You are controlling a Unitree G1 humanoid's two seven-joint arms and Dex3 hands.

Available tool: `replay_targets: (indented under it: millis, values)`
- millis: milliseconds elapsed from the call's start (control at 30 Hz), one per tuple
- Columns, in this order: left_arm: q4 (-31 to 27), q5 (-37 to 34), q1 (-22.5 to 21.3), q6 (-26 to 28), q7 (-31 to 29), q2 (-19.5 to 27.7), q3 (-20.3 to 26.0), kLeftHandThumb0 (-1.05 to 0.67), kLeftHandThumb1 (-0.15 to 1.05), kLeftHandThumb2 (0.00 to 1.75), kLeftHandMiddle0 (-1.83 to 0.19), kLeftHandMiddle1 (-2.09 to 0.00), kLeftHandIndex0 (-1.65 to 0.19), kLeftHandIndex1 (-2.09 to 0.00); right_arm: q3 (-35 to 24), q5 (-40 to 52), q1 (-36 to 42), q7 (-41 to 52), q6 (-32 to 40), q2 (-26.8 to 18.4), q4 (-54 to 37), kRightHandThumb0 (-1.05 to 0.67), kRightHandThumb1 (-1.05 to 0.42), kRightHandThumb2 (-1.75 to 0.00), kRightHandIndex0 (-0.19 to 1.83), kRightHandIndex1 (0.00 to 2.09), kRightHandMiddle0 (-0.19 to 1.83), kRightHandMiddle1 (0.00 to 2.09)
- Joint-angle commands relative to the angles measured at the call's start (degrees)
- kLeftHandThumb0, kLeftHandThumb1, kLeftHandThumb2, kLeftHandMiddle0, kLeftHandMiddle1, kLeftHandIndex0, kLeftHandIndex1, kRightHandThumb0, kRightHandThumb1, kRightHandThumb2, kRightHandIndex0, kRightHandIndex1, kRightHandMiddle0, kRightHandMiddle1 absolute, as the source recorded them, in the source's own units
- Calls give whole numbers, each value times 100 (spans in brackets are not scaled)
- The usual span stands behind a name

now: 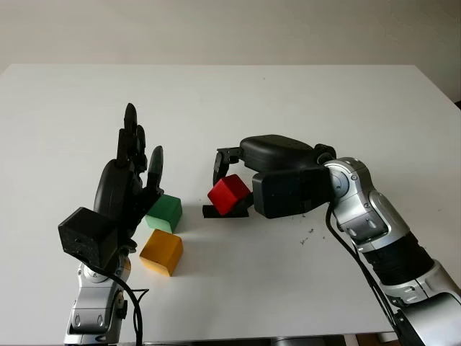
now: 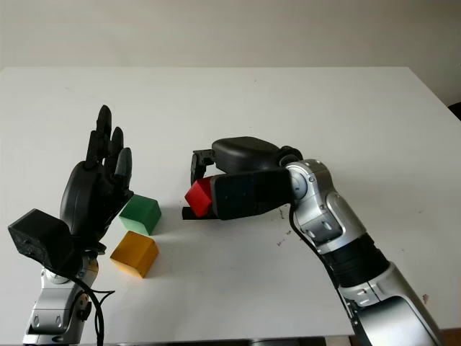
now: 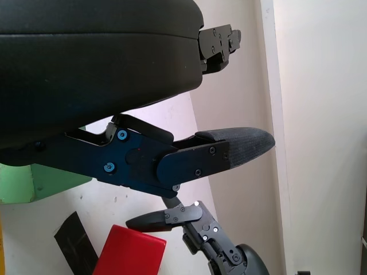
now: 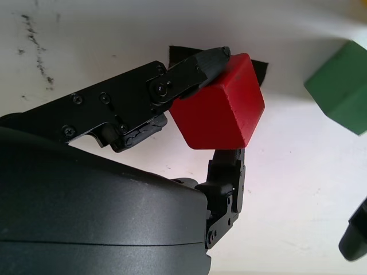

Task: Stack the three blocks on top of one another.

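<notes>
A white table (image 1: 302, 101) held the whole scene, and the green block (image 1: 165, 213) served as the marker for every place on it. The right arm (image 1: 374, 231) reached in from the robot's right side, and its right hand (image 1: 232, 189) was clamped on the red block (image 1: 229, 194), with fingers (image 4: 195, 69) pressing it from opposite sides. That red block sat to the robot's right of the green block, well apart from it, tilted, and either clear of the table or barely touching it; which one could not be told. A black tape mark (image 1: 216, 211) lay on the table under it. The left hand (image 1: 133, 180) stood upright and open just to the robot's left of the green block, holding nothing. The yellow block (image 1: 161, 251) lay just beside the green block, on the side nearer the robot, close to touching it. As a judgement, the coming move turned on one relation: the green and yellow blocks lay leftward of the held red block, so the right hand, being the nearer carrier, would need to travel left and lift enough to clear a block top.
</notes>
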Motion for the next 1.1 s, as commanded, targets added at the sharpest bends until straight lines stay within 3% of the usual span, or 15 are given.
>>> replay_targets:
  millis: [0, 300, 767, 1067]
  values:
    - [-79, 26, 63, -19, 24, -38, -25, -69, 105, 59, 16, -5, 19, -5, 80, -90, -93, 75, -77, -120, 21, -46, -95, -6, 27, 6, 38, 153]
    - [-92, 17, 98, -42, 26, -78, -48, -68, 105, 60, 16, -5, 18, -5, 225, -327, -113, 187, -208, -162, 160, -48, -95, -5, 29, 6, 37, 156]
    - [-143, 45, 168, -63, 91, -174, -98, -68, 105, 59, 14, -6, 16, -6, 273, -455, 26, -447, -670, 29, 628, -47, -96, -6, 28, 5, 39, 145]
    - [-137, 91, 186, -71, 134, -192, -104, -68, 105, 59, 15, -5, 17, -5, 230, -220, 44, -379, -388, 233, 602, -45, -97, -6, 25, 4, 34, 149]
